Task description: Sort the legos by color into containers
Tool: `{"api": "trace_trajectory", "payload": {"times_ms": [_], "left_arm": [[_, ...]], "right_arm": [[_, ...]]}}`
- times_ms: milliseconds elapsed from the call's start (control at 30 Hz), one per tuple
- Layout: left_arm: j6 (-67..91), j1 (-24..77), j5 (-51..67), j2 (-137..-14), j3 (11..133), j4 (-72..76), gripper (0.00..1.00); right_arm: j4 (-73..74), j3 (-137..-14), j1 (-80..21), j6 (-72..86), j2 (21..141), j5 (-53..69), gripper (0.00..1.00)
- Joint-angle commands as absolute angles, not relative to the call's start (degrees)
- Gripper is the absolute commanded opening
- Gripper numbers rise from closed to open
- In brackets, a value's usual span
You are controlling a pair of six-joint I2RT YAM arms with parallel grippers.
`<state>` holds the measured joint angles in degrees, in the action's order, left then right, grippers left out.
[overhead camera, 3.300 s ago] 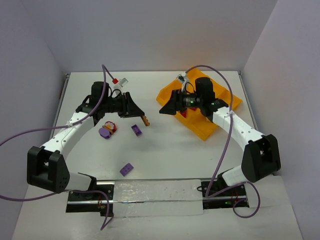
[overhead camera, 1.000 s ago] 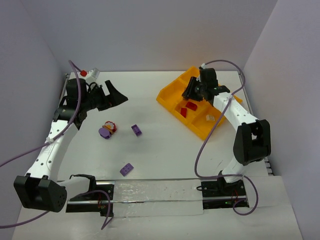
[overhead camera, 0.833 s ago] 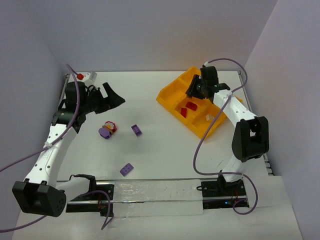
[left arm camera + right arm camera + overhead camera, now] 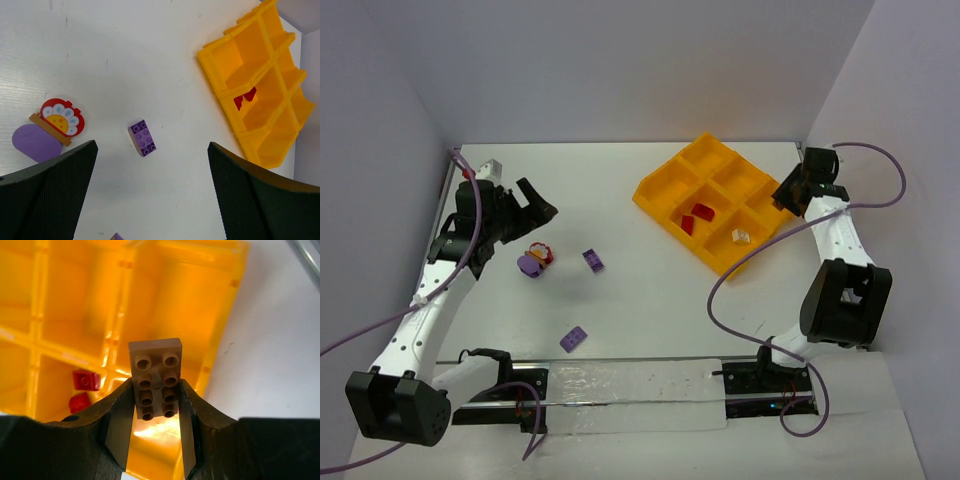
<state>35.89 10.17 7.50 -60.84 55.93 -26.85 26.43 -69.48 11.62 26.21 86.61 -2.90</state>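
My right gripper (image 4: 156,402) is clamped on the brown lego (image 4: 155,357), with the tray (image 4: 222,315) just beneath it. Left gripper (image 4: 537,203) gapes wide and empty, a purple lego (image 4: 143,138) below it. Since a second ago the right has swung outward to the tray's right edge.

The left gripper (image 4: 152,146) stands wide open, its two dark, mesh-faced fingers (image 4: 47,192) in the lower corners. A purple brick (image 4: 143,138) lies flat on the white table (image 4: 150,60) between them, touching neither. To the left sits a cluster (image 4: 50,127) — a red flower piece on a brown plate, touching a rounded purple piece — and at right the tray (image 4: 210,70) lies at a slant, with red bricks (image 4: 245,97) in a middle compartment.
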Motion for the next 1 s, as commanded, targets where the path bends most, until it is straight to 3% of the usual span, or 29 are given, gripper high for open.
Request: {"api": "trace_trajectory", "payload": {"times_ms": [0, 367, 433, 567, 700, 967], "left_arm": [[37.11, 10.37, 5.19, -62.1, 56.06, -21.81, 0.99], [34.0, 10.46, 6.56, -70.02, 62.55, -25.3, 0.99], [33.28, 10.46, 6.4, -71.04, 63.59, -26.41, 0.99], [31.96, 10.46, 6.52, -71.98, 64.6, -26.97, 0.99], [31.61, 10.46, 5.7, -71.93, 64.66, -26.64, 0.99], [31.34, 10.5, 4.66, -71.54, 64.14, -26.58, 0.99]], "right_arm": [[21.99, -67.98, 12.18, 28.06, 87.58, -2.69, 0.1], [20.18, -71.88, 12.58, 29.83, 94.78, -3.39, 0.21], [19.9, -72.43, 12.66, 30.09, 95.67, -4.27, 0.32], [20.44, -74.23, 12.66, 30.86, 97.25, -6.04, 0.63], [22.98, -79.31, 12.66, 30.82, 99.42, -6.62, 0.74], [22.23, -77.27, 11.16, 28.37, 92.71, -6.06, 0.75]]}}
